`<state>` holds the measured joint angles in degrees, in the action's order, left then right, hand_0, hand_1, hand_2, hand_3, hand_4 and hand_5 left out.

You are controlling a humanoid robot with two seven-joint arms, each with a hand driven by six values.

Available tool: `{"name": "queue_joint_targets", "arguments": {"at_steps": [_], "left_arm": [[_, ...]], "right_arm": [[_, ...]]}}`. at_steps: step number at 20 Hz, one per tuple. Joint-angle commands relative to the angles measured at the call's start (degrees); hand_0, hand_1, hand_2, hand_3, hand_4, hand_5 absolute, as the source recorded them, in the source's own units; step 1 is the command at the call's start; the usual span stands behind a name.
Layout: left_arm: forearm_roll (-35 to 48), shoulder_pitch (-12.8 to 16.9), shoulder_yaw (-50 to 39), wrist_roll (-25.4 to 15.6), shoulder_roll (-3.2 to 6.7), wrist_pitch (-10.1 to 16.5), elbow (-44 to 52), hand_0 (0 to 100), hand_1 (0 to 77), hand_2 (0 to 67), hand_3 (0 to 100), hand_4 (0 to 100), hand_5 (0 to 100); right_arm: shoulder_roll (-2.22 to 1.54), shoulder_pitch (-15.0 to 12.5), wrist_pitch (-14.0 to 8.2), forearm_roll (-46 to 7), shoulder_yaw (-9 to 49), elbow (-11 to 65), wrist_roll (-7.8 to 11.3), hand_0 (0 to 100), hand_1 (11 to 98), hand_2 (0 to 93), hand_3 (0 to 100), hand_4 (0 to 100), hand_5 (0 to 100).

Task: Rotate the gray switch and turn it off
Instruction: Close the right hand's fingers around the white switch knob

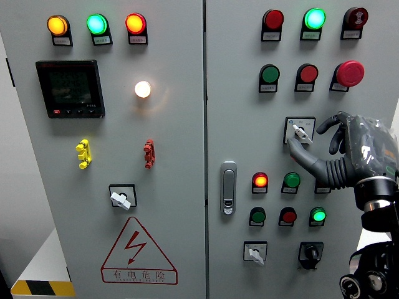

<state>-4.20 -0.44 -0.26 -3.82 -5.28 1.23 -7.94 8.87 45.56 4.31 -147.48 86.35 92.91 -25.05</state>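
Currently: gray metal panel (187,261), two doors. Three gray rotary switches on square plates, one black rotary knob (310,252). Target gray switch (300,131) on right door, mid-height, below round green and red buttons. Lever small, elongated, long axis tilted, tip pointing down-right. Right robot hand (318,146), ribbed black rubber fingers, curled, thumb tip by switch plate's lower left, fingertips clear of switch lever.
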Motion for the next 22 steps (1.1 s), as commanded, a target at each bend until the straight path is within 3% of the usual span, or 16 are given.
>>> {"name": "queue_joint_targets", "arguments": {"at_steps": [1, 22], "left_arm": [[0.1, 0.0, 0.0, 0.0, 0.01, 0.0, 0.0, 0, 0.0, 12.9, 18, 9, 12], [0.0, 0.0, 0.0, 0.0, 0.01, 0.0, 0.0, 0, 0.0, 12.9, 18, 9, 12]], "right_arm": [[0.0, 0.1, 0.0, 0.0, 0.0, -0.5, 0.09, 0, 40.5, 56.8, 92, 86, 100], [0.0, 1.8, -0.1, -0.3, -0.7, -3.6, 0.0, 0, 41.0, 61.5, 92, 87, 100]]}}
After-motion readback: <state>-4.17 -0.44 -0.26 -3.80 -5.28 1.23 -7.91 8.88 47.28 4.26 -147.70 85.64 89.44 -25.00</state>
